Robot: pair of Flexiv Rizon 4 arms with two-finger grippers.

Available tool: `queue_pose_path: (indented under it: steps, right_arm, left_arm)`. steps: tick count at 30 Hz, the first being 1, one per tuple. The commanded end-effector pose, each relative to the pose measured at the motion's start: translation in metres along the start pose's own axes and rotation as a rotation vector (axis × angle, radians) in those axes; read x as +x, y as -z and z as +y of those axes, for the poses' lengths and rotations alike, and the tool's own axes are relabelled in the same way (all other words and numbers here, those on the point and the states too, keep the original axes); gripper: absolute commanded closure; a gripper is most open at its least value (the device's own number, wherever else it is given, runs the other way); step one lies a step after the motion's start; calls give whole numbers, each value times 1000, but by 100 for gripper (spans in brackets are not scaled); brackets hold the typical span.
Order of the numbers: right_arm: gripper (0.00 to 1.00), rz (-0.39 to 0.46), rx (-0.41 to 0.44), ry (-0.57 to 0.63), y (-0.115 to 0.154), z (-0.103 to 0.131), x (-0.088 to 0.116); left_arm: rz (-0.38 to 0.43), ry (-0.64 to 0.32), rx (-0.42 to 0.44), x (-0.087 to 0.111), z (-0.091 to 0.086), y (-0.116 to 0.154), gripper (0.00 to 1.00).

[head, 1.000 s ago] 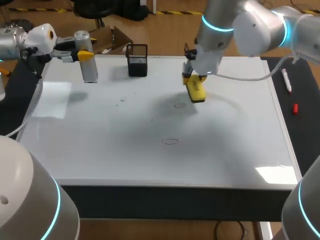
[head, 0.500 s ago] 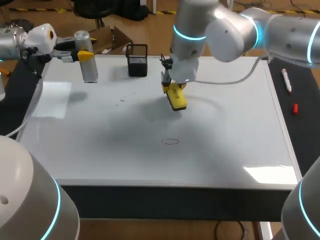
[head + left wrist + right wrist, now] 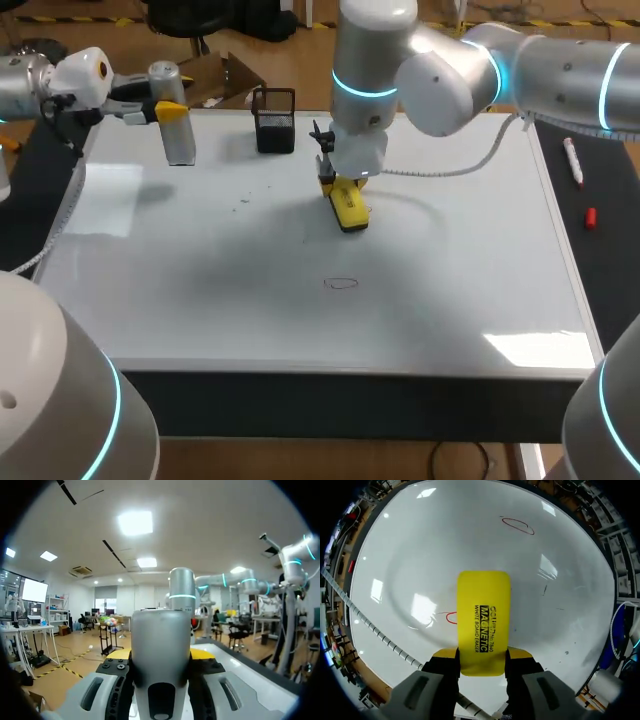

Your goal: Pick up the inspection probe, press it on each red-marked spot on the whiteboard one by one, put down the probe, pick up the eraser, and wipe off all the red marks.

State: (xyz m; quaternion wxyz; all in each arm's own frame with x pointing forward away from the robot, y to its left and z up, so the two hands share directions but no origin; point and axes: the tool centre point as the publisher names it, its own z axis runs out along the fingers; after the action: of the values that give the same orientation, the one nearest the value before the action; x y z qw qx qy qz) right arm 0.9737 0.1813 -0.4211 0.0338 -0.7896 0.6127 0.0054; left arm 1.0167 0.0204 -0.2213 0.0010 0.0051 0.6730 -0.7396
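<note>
My right gripper (image 3: 340,186) is shut on the yellow eraser (image 3: 350,210), which is down on the whiteboard (image 3: 200,300) near its middle back. In the right wrist view the eraser (image 3: 483,622) sits between the gripper's (image 3: 482,655) yellow tips. A red mark (image 3: 451,617) pokes out from beside it, and a red oval (image 3: 518,526) lies further ahead. That oval (image 3: 341,283) shows nearer the front edge in the head view. My left gripper (image 3: 168,108) is over the back left corner, shut on the silver cylindrical probe (image 3: 178,135). The probe (image 3: 161,650) stands in the lower middle of the left wrist view.
A black open holder (image 3: 274,125) stands at the back of the board, left of the eraser. Faint small specks (image 3: 245,200) lie left of centre. A marker (image 3: 572,160) and a red cap (image 3: 590,217) rest on the dark strip right of the board.
My right arm has carried the eraser leftward across the board, passing over the small mark that showed beside it before. The left arm and probe have not moved.
</note>
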Motion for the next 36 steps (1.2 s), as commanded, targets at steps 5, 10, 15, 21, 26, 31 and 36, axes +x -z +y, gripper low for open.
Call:
queue_pose_path:
  steps: [5, 10, 15, 21, 26, 31, 36]
  right_arm:
    - [100, 13, -18, -24, -15, 5, 14]
    - [100, 40, -47, -50, -29, 8, 31]
    - [100, 58, -62, -86, -36, 8, 50]
    - [100, 71, -63, -122, -40, 7, 69]
    - [100, 79, -65, -146, -42, 6, 79]
    - [100, 86, -65, -159, -43, 6, 86]
    - [100, 91, -55, -167, -26, 5, 88]
  left_arm:
    - [0, 0, 0, 0, -1, 0, 100]
    - [0, 0, 0, 0, -1, 0, 100]
    - [0, 0, 0, 0, -1, 0, 100]
    - [0, 0, 0, 0, -1, 0, 100]
    - [0, 0, 0, 0, -1, 0, 100]
    - [0, 0, 0, 0, -1, 0, 100]
    - [0, 0, 0, 0, -1, 0, 100]
